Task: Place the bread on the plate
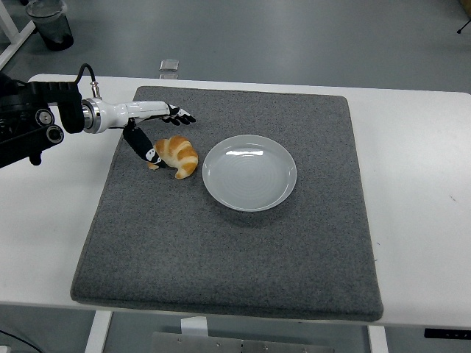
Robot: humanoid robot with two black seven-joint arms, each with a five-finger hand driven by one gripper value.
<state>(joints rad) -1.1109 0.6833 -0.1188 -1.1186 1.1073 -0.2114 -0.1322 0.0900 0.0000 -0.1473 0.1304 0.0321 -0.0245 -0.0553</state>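
Note:
A golden croissant-shaped bread (177, 155) lies on the grey mat, just left of an empty white plate (249, 172). My left hand (160, 126) reaches in from the left and hovers at the bread's left side. Its fingers (179, 115) stretch out straight above and behind the bread, and the thumb (143, 148) points down against the bread's left end. The hand is spread and does not hold the bread. The right arm is out of view.
A dark grey mat (235, 250) covers most of the white table (419, 184). A small clear object (169, 65) sits at the table's far edge. A dark bin (50, 23) stands on the floor at the top left.

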